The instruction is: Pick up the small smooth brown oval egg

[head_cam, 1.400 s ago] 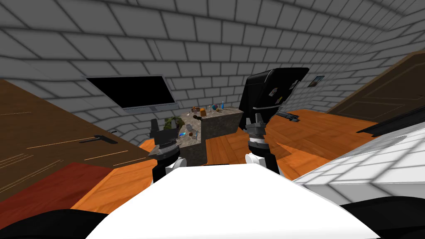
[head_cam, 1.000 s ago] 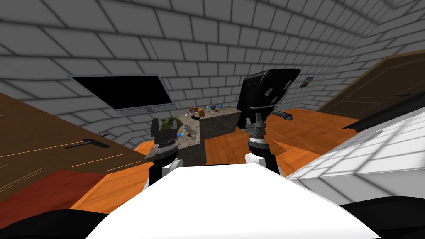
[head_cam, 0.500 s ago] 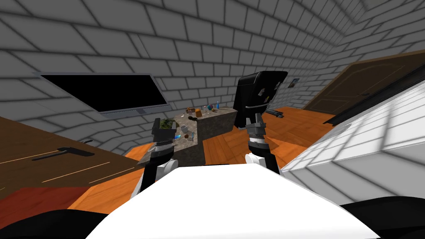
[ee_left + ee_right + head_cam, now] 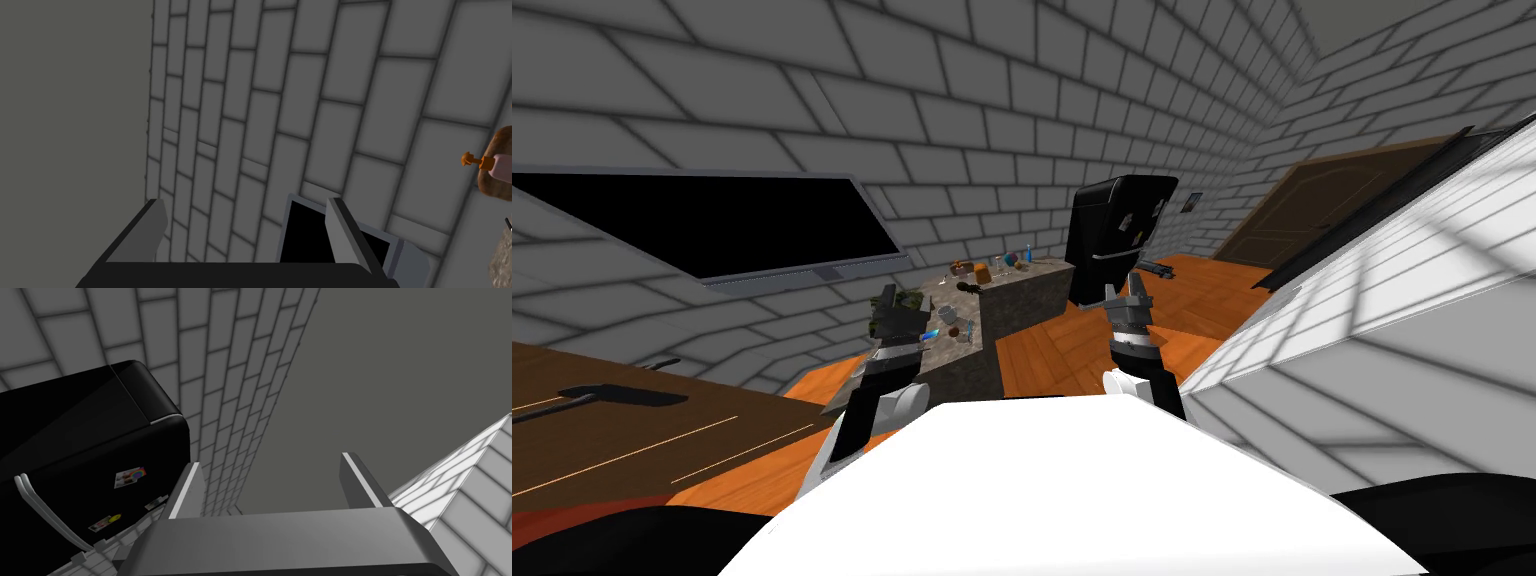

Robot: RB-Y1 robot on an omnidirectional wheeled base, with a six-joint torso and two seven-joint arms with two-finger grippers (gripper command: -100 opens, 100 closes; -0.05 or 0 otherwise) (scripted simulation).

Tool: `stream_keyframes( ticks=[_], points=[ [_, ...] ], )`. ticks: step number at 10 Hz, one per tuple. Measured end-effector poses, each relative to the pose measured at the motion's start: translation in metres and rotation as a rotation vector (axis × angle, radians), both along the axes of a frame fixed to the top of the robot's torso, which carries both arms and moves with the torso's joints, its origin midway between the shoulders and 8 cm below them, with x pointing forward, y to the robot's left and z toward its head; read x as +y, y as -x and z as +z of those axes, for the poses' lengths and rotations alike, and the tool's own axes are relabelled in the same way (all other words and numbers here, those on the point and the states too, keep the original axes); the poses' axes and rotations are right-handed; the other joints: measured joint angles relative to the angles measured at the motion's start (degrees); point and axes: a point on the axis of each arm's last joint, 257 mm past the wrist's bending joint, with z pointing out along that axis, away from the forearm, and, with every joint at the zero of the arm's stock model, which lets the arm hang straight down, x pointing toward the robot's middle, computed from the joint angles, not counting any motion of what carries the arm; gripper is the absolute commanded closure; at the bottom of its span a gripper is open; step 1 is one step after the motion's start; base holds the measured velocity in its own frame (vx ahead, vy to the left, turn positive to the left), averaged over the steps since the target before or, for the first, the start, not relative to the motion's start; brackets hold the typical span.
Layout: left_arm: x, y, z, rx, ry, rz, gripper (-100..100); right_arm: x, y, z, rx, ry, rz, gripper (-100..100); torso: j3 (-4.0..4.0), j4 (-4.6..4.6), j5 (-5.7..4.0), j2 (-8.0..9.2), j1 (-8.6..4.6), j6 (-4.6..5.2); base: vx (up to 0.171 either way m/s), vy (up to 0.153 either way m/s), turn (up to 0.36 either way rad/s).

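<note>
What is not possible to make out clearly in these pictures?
- The egg: head view, the items on the stone counter are too small to tell apart.
- Part of the counter top: head view, hidden behind the left pincer.
- Brown object: left wrist view, cut off by the edge.

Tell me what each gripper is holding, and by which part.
Nothing is held. The left gripper and the right gripper both stand open and empty.
</note>
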Motion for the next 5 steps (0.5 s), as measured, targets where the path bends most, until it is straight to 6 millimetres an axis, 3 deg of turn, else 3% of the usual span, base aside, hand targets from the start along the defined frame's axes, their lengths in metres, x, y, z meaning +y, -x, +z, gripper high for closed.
stream_keyframes(
  ticks=[5],
  points=[
    [0.035,-0.009,-0.017,0.1,0.031,0.054,-100,0.0,0.0,0.0,0.0,0.0,0.0,0,-0.01,0.0,0.0,-0.02,0.0,-0.03,-0.015,-0.007,-0.127]
  ],
)
